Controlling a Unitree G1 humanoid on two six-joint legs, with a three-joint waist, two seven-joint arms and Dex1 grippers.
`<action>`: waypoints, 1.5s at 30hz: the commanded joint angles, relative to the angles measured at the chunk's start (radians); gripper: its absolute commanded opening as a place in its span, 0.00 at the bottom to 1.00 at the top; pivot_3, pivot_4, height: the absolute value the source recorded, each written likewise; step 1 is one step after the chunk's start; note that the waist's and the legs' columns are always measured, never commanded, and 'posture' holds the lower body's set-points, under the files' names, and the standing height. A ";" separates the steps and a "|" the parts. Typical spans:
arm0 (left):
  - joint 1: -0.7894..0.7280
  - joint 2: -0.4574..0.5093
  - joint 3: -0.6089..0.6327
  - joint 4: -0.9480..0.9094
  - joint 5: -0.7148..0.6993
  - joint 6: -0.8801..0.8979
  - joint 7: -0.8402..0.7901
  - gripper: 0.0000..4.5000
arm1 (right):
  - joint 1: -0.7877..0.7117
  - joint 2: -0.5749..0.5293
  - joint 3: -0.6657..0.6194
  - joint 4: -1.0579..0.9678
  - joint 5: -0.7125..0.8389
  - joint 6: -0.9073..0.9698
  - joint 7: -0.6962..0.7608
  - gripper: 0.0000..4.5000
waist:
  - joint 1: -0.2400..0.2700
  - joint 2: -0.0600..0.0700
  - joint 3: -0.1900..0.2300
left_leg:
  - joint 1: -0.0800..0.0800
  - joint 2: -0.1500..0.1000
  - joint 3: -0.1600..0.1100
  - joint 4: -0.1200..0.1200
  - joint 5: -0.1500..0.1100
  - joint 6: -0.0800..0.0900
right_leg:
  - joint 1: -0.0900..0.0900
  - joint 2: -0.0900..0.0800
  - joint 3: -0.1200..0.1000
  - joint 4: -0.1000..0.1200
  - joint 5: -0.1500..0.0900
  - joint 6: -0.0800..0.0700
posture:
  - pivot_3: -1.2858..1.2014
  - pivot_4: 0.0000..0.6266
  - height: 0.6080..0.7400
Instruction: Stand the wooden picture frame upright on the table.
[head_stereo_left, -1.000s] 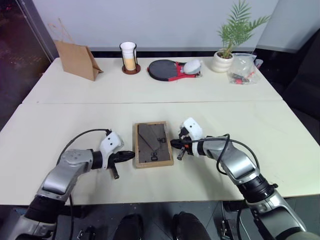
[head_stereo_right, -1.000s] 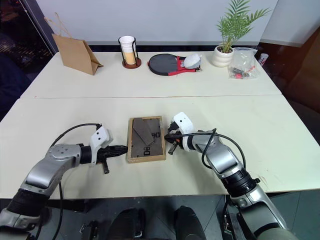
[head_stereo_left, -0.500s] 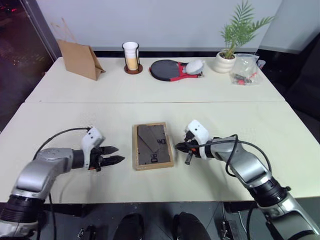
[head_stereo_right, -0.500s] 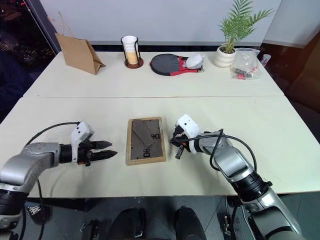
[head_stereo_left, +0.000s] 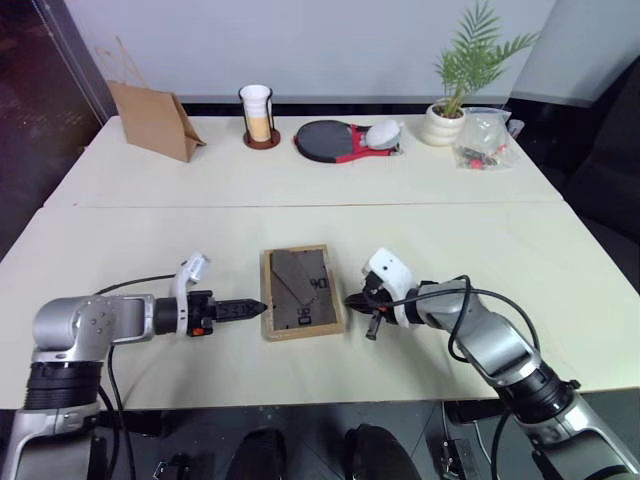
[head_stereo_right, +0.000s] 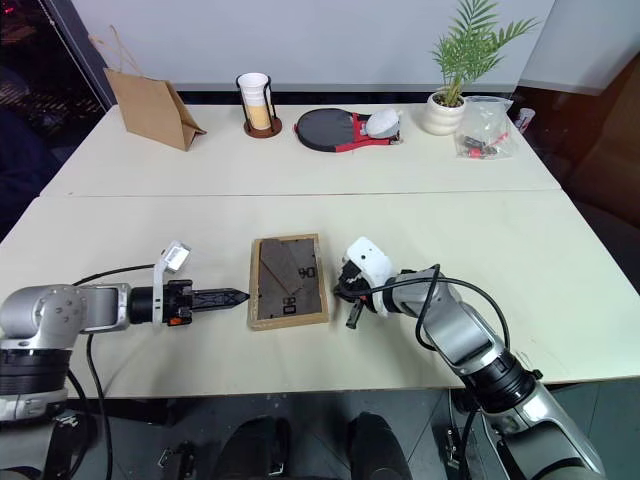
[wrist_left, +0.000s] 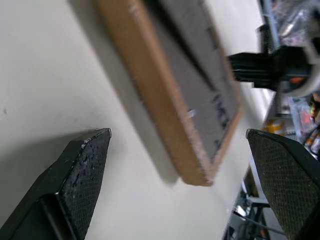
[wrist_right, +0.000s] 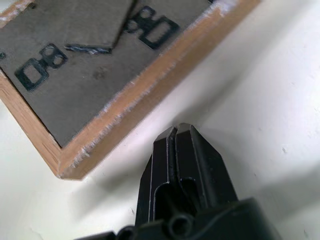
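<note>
— On the near half of the table (head_stereo_left: 120, 250), from the head views, we see the wooden picture frame (head_stereo_left: 301, 291) lying flat, dark back panel up, between our two grippers. Nothing is stood up yet; lifting it and setting it on its stand is all left.

— And our left gripper (head_stereo_left: 243, 306)?

— Its tips sit just beside the frame's left edge. From up here the fingers look like one dark point.

— Our left wrist view settles it: both fingers (wrist_left: 80, 172) are spread wide with the frame's wooden edge (wrist_left: 165, 125) between them, nothing grasped.

— Our right gripper (head_stereo_right: 348, 297) sits just off the other edge. Its wrist view shows the fingertips (wrist_right: 176, 150) clenched together, empty, near the frame's corner (wrist_right: 100, 100).

— The portrait side faces down, hidden from us.
</note>
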 joint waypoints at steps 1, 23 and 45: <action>-0.008 -0.035 -0.028 0.034 0.038 -0.016 0.058 0.99 | -0.020 0.040 0.043 0.001 0.017 -0.044 0.045 0.00 | 0.002 0.001 -0.001 | 0.002 0.000 0.000 0.000 0.000 0.000 | 0.002 0.000 0.000 0.000 0.000 0.000 | 0.52 0.24 1.00; -0.045 -0.226 0.165 0.085 -0.132 0.075 0.109 0.23 | -0.065 0.045 -0.004 -0.010 0.012 -0.053 0.085 0.00 | 0.006 -0.001 -0.002 | 0.012 -0.002 0.000 -0.004 0.000 0.000 | 0.013 -0.008 -0.001 -0.004 0.000 0.000 | 0.52 0.24 1.00; -0.032 -0.351 0.415 -0.048 -0.392 0.132 0.336 0.23 | -0.363 -0.050 -0.361 -0.010 0.283 0.192 0.116 0.97 | 0.001 -0.001 -0.001 | -0.001 -0.002 -0.002 -0.004 0.000 0.000 | 0.001 -0.009 -0.002 -0.004 0.000 0.000 | 0.52 0.24 1.00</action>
